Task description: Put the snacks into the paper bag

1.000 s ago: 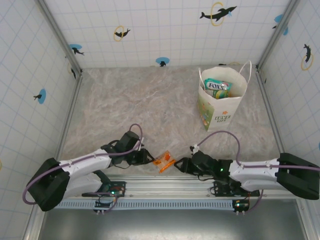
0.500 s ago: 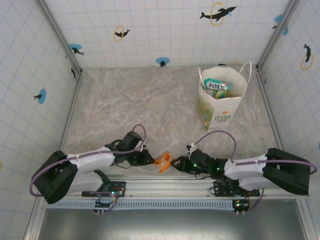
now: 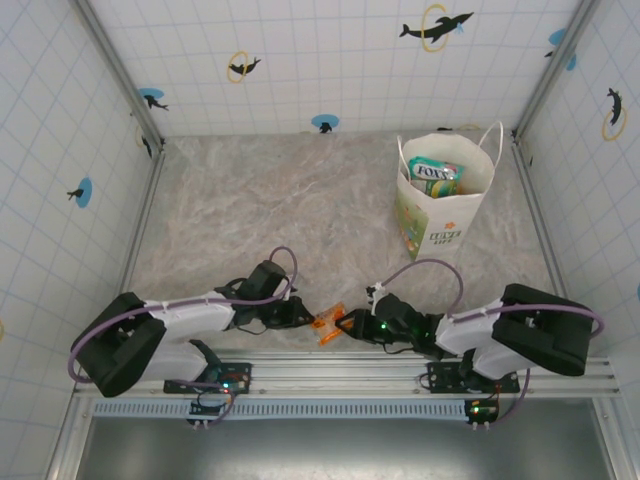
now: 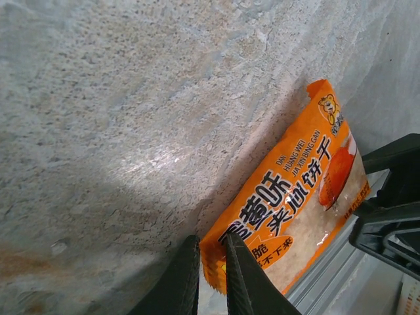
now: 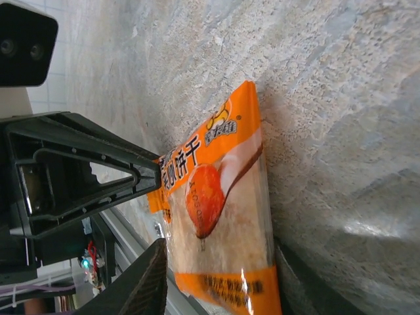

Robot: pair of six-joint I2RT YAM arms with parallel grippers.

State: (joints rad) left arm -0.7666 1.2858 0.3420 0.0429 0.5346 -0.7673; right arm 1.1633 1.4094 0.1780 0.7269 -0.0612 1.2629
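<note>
A small orange snack packet [image 3: 326, 327] lies at the table's near edge, between my two grippers. My left gripper [image 3: 303, 318] is shut on its left end; in the left wrist view the gripper [image 4: 210, 239] nips the crimped corner of the packet [image 4: 295, 197]. My right gripper [image 3: 348, 324] is at the other end, open. In the right wrist view this gripper [image 5: 220, 252] has a finger close along each long edge of the packet [image 5: 216, 197]. The white paper bag [image 3: 440, 225] stands upright at the back right with a green-and-white snack [image 3: 435, 175] inside.
A metal rail [image 3: 350, 375] runs along the near edge right in front of the packet. Tiled walls [image 3: 300, 60] enclose the marble table [image 3: 280, 210] on three sides. In the right wrist view the left gripper's black body [image 5: 79, 177] is close by.
Both grippers have closed in on the orange packet from either side. The left jaws have shut on its end and the right jaws have narrowed around it.
</note>
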